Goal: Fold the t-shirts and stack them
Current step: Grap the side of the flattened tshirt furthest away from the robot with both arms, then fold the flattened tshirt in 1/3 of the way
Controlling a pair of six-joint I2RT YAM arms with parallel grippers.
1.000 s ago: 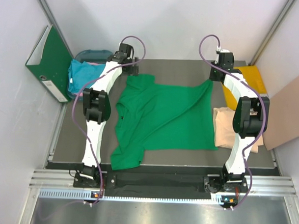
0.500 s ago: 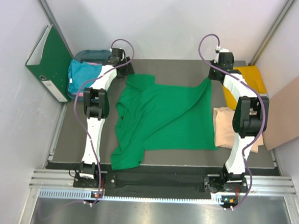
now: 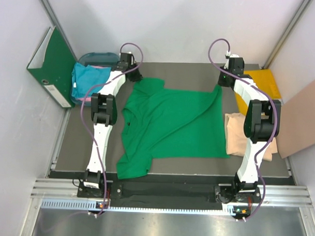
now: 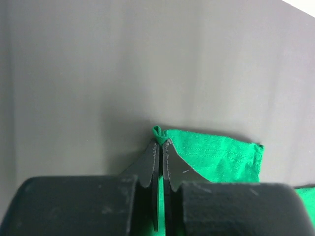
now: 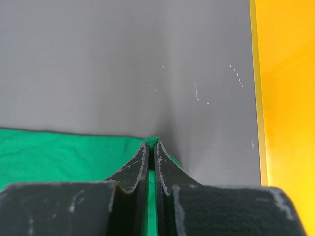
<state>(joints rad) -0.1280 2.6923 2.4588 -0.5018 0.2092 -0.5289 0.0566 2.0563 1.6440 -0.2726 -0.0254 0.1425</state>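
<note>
The bright green t-shirt (image 3: 170,123) lies spread nearly flat in the middle of the tabletop (image 3: 174,69), collar to the left. The left end effector (image 4: 161,142) is clamped on its far sleeve corner, and the right end effector (image 5: 151,145) is likewise closed on the far hem corner. For a clean fold, both should probably lift together, keep the far edge taut and carry it evenly toward the near edge. The beige-peach t-shirt (image 3: 234,133) sits just to the right, the teal-blue t-shirt (image 3: 86,82) at far left. No writing is legible; the spine label of the green binder (image 3: 53,60) is too small to read.
</note>
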